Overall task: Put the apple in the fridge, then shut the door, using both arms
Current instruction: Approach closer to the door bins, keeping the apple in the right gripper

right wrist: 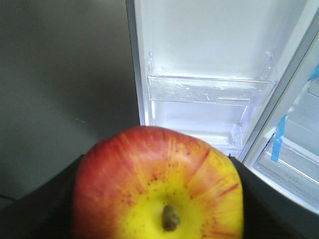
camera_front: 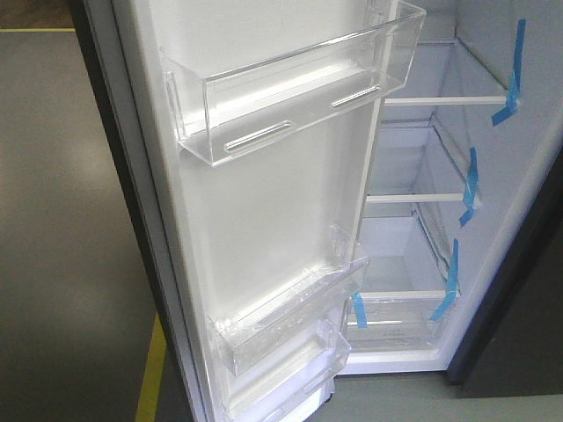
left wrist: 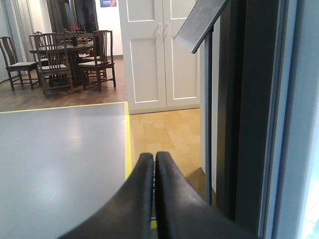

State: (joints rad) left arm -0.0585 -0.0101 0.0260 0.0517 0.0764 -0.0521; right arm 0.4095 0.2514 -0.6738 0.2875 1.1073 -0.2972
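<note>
Apple (right wrist: 157, 184): your right gripper (right wrist: 158, 204) clamps it, stem toward its camera, facing the open door (right wrist: 209, 89).
Left gripper (left wrist: 153, 164): fingers pressed together, beside the door's dark edge.

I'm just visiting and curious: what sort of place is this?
Probably a mock home set up for testing, not a lived-in kitchen: the open fridge has blue tape at its shelves, the grey floor is edged with a yellow line, and a dining table with chairs stands beyond.
</note>
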